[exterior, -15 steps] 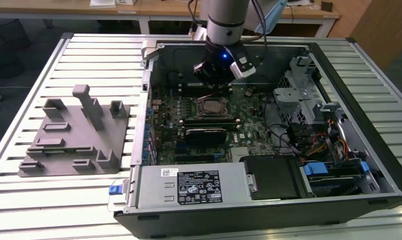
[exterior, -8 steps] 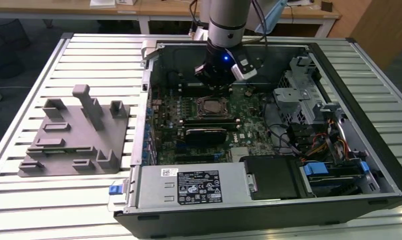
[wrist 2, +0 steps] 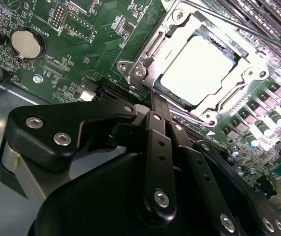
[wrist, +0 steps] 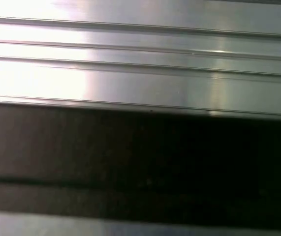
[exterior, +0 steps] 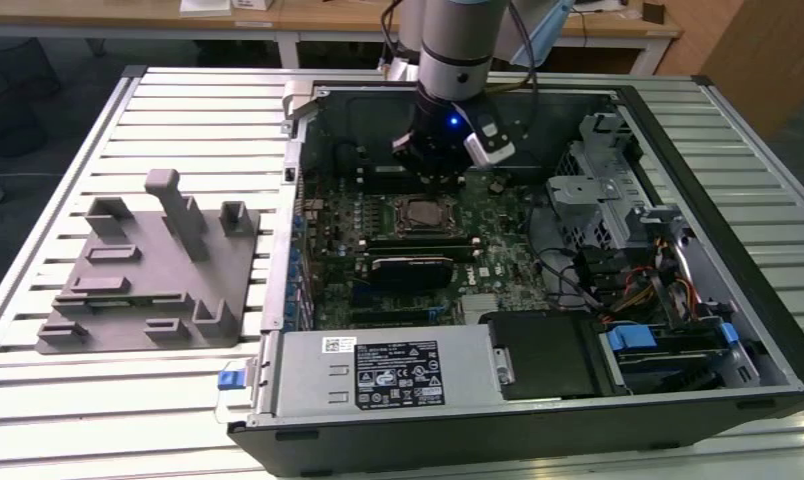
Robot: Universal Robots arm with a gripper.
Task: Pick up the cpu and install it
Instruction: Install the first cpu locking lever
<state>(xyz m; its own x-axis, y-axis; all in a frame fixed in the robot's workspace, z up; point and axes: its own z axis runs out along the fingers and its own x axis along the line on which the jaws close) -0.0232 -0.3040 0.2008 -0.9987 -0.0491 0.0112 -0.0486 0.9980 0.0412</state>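
The cpu (wrist 2: 199, 69), a flat square chip with a pale silver top, lies inside the metal frame of the socket (wrist 2: 145, 51) on the green motherboard. In the exterior view the cpu (exterior: 422, 212) sits mid-board inside the open computer case. My gripper (wrist 2: 156, 97) hangs just beside the socket's edge, a little above the board, with its two black fingers (wrist 2: 160, 147) pressed together and nothing between them. In the exterior view the gripper (exterior: 436, 178) is just behind the socket, under the arm's wrist with its blue light.
A grey plastic fixture (exterior: 149, 270) stands on the slatted table at the exterior view's left. Inside the case are a black block (exterior: 409, 268) in front of the socket, the power supply (exterior: 375, 375), and drive bays with cables (exterior: 629, 250). A coin battery (wrist 2: 27, 43) sits on the board.
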